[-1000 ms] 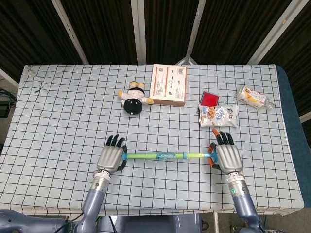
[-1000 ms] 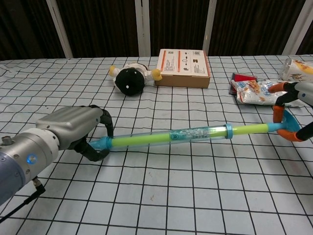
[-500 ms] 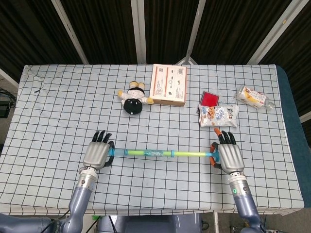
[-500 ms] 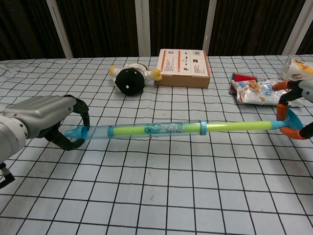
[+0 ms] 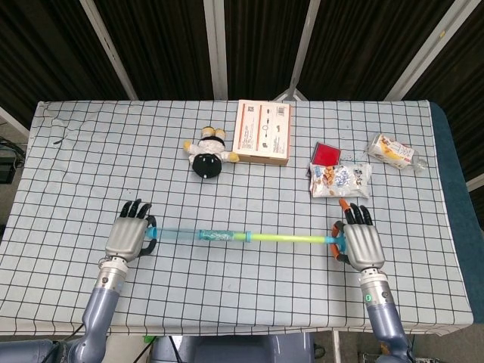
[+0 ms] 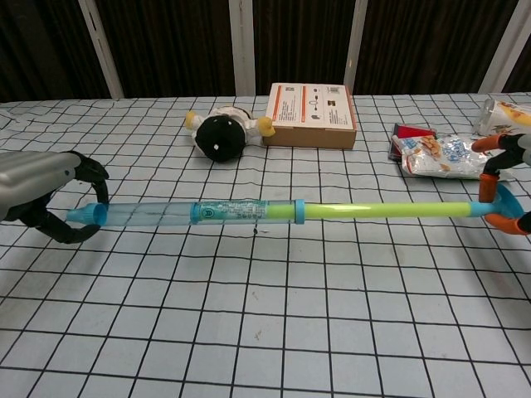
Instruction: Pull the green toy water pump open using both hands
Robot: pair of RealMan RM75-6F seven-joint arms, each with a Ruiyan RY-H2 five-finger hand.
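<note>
The toy water pump (image 5: 219, 236) (image 6: 207, 212) lies stretched out left to right just above the checked tablecloth. Its clear blue barrel is on the left and a long yellow-green rod (image 5: 287, 238) (image 6: 382, 211) sticks out to the right. My left hand (image 5: 129, 237) (image 6: 37, 199) grips the barrel's blue nozzle end. My right hand (image 5: 363, 242) (image 6: 510, 178) holds the blue handle (image 6: 498, 207) at the rod's far end, at the right edge of the chest view.
Behind the pump lie a black and yellow plush toy (image 5: 206, 155), an orange and white box (image 5: 263, 131), a snack bag (image 5: 340, 180) on a red packet (image 5: 327, 153), and another wrapped packet (image 5: 392, 150) at the far right. The table's front edge (image 5: 242, 329) runs below my hands.
My left hand has drawn the barrel to the left while my right hand held the handle nearly still. Far more of the green rod now shows.
</note>
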